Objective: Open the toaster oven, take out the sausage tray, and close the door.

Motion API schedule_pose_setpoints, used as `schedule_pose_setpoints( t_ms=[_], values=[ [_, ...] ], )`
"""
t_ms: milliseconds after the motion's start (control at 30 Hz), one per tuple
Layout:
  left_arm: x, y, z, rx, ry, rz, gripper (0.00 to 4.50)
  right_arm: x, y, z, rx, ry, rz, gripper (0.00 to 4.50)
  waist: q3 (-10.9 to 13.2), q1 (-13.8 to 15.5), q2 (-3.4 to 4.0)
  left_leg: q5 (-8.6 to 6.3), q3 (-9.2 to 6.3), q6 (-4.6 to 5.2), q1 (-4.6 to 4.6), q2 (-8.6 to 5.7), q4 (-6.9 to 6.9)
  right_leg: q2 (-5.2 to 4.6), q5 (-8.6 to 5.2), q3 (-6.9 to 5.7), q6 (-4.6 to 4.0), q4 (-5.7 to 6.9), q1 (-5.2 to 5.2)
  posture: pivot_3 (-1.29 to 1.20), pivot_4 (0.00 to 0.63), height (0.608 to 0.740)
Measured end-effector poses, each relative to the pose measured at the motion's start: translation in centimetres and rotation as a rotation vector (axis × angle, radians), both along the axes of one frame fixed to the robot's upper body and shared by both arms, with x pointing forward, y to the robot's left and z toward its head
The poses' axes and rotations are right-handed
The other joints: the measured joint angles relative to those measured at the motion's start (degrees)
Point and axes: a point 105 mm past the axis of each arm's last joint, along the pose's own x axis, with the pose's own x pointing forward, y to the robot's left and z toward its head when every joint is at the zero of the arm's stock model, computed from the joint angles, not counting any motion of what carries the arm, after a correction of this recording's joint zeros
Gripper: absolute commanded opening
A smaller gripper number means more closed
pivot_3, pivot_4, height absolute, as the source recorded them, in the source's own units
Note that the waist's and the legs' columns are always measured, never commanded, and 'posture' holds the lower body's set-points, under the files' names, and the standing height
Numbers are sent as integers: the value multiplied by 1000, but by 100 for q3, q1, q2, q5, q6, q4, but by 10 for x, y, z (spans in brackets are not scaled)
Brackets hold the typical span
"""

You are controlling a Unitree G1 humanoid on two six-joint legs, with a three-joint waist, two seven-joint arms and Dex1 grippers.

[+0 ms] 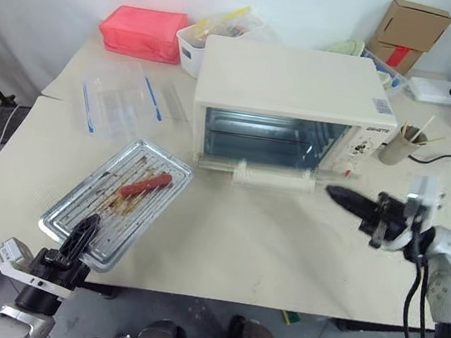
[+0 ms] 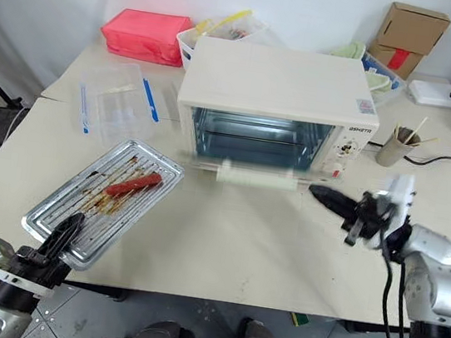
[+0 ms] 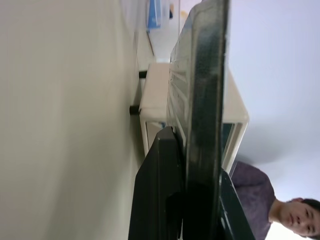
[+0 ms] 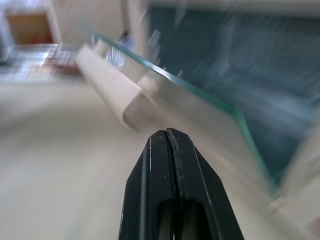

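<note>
Toaster oven (image 1: 288,81) door (image 1: 275,177) seemingly half-open, sausage tray (image 1: 95,201) out

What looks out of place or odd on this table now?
The sausage tray is askew, its near corner just short of the table edge, pinched in the shut left gripper. Brown grease smears its ridges. The oven door hangs open.

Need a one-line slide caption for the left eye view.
Left gripper holds the sausage tray above the table; shut right gripper nears the open oven door.
</note>
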Motion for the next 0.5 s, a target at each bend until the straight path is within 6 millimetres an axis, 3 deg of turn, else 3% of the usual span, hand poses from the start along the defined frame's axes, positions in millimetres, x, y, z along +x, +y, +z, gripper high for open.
schedule_pose_setpoints(
  t_ms=[200,333,500],
  values=[
    [-2,-4,4,53,-15,-75,0,-3,5,5,78,56,45,183,0,12,2,-1,-2,3,-6,-1,-3,0,-1,-3,-3,-2,-3,0,150,740],
    [-2,-10,2,73,-14,-166,0,-11,2,-2,56,71,54,1227,0,6,2,-4,-2,7,-7,-2,-2,0,-1,-3,-2,-8,-1,0,150,740],
    [14,-26,-5,69,-8,-356,0,-45,0,-34,-97,98,117,2884,0,79,10,-3,-3,8,-7,-3,1,6,-1,-6,-1,-2,2,0,150,740]
  ],
)
